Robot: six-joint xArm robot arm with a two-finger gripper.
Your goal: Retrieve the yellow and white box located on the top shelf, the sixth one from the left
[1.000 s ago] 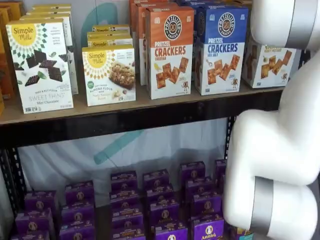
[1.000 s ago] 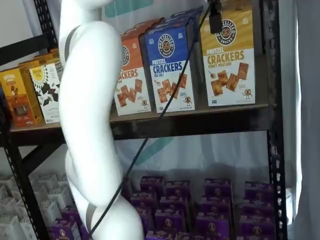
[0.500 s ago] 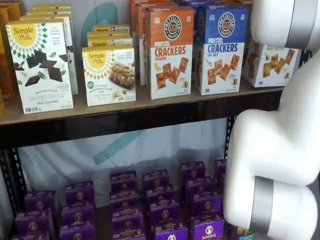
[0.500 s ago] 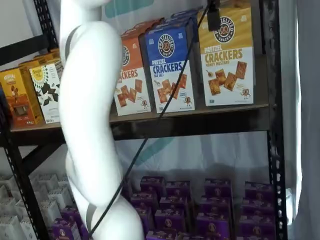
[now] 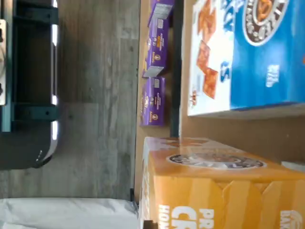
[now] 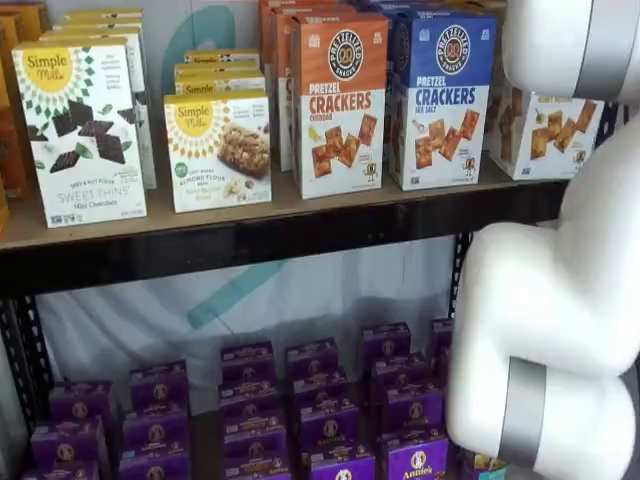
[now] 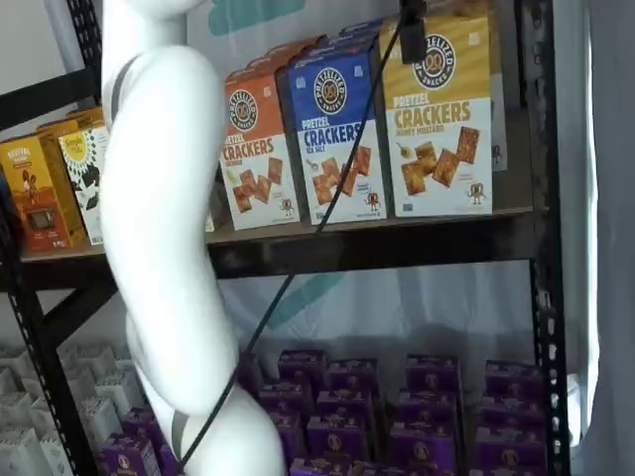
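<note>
Your upright yellow-and-white cardboard Pretzel Crackers box (image 7: pixel 438 117) sits at the right end of the tan board top shelf (image 7: pixel 397 223), just beside the blue-topped cracker box (image 7: pixel 335 134), and it leans slightly, its base seemingly just off the board, though the view is too oblique to be sure. The black-fingered gripper (image 7: pixel 413 18) hangs directly above it at the box's top edge, clenched on that yellow box, whose long axis runs vertical, so the pull-out must come straight towards you, clear of the blue neighbour. Front row count: one yellow, one blue and one orange-topped cracker box (image 7: pixel 253 147). There is a single arm and gripper.
</note>
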